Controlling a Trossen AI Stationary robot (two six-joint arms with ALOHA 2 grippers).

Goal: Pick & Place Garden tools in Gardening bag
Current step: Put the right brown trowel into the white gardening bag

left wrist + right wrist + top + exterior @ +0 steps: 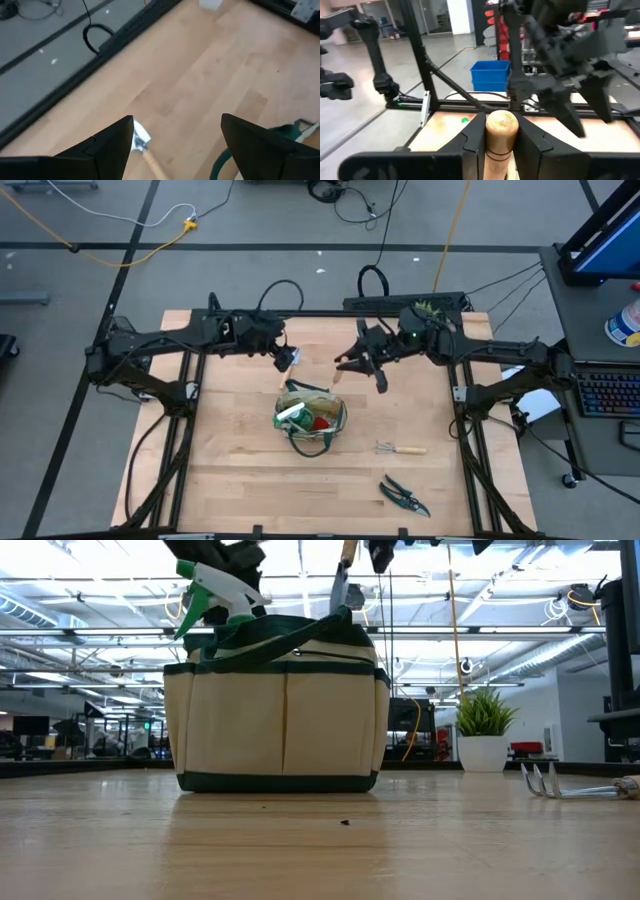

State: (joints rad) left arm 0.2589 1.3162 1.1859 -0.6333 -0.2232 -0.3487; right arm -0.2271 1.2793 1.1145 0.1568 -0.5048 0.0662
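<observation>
I see right gripper (501, 137) clamping wooden-handled trowel (500, 131) above gardening bag (311, 421), frame centre; left gripper (177, 145) spread wide, empty

Bare wooden bench (230, 470) lies open to the left of my khaki fabric bag with dark green trim (311, 420), whose mouth is crowded. My left claw (286, 360) and right claw (345, 372) hang above its far side, close together. A small wooden-handled rake (400, 448) and dark pruning shears (404, 496) block the near right corner.
</observation>
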